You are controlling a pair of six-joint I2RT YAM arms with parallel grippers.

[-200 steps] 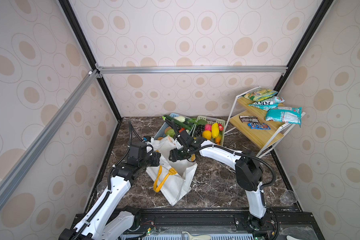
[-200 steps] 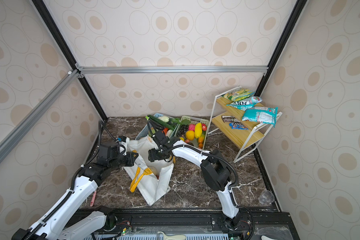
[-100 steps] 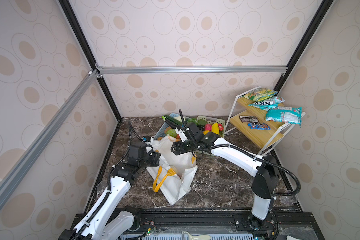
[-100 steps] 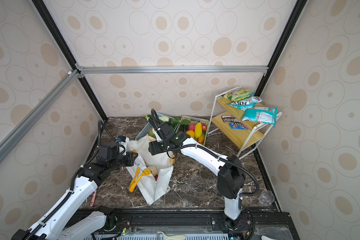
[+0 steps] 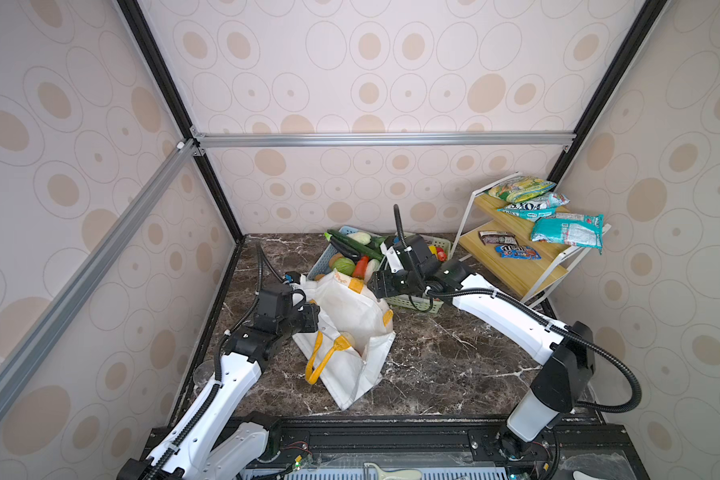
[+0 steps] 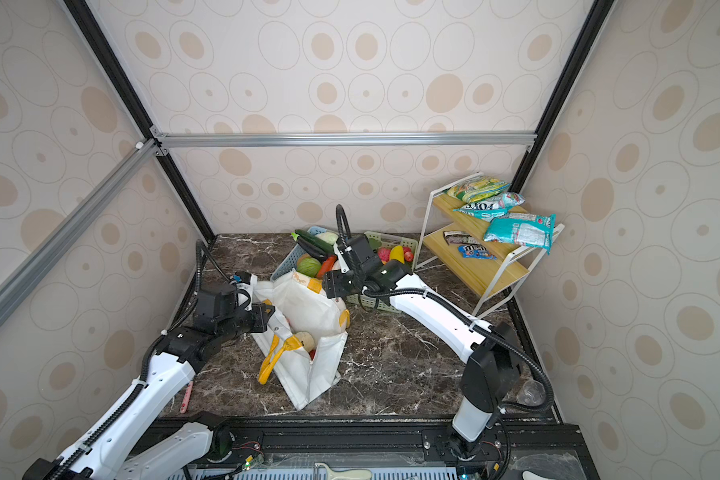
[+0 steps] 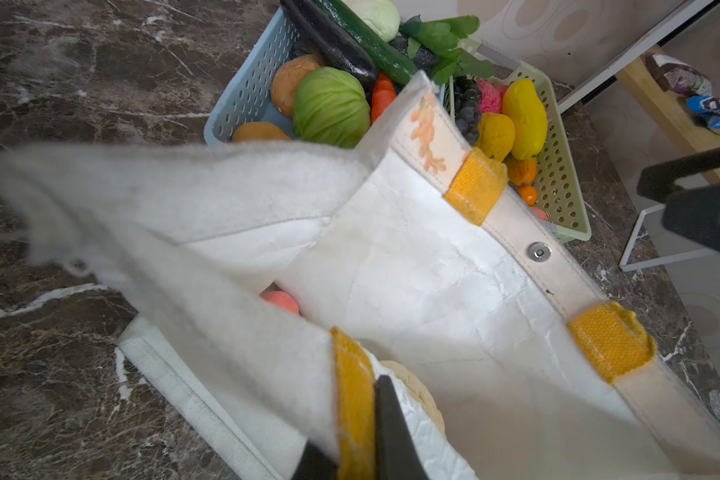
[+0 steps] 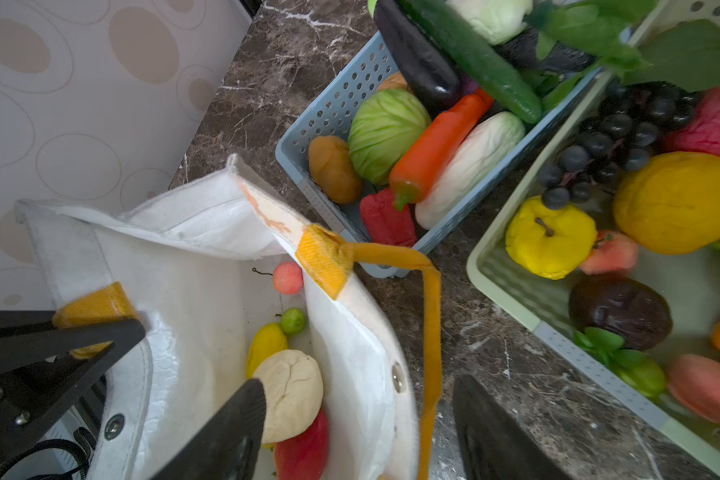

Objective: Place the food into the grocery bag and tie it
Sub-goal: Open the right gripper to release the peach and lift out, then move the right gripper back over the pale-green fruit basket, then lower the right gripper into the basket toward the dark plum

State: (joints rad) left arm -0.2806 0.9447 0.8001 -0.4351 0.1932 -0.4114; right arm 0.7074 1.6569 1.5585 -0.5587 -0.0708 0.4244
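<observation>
The white grocery bag (image 5: 350, 328) (image 6: 308, 316) stands open in the middle of the marble floor. My left gripper (image 5: 314, 322) (image 7: 352, 415) is shut on a yellow strap tab at the near rim and holds the mouth open. My right gripper (image 5: 377, 284) (image 8: 358, 386) hovers open above the far rim, with nothing held; the rim and a yellow strap (image 8: 431, 332) show below its fingers. Food lies inside the bag: a beige fruit (image 8: 292, 395), a red one (image 8: 304, 453), a yellow one (image 8: 267, 345) and a small pink one (image 7: 281, 300). More food (image 8: 549, 237) (image 6: 395, 252) fills the green basket.
A blue basket (image 5: 321, 262) of vegetables and the green basket (image 5: 416, 305) stand just behind the bag. A wooden rack (image 5: 516, 266) with snack packets stands at the back right. A clear cup (image 6: 531, 392) sits by the right arm's base. Walls close in on three sides.
My right gripper has risen out of the bag and drawn back towards the green basket, with its jaws a little wider. The left gripper has kept its hold on the rim.
</observation>
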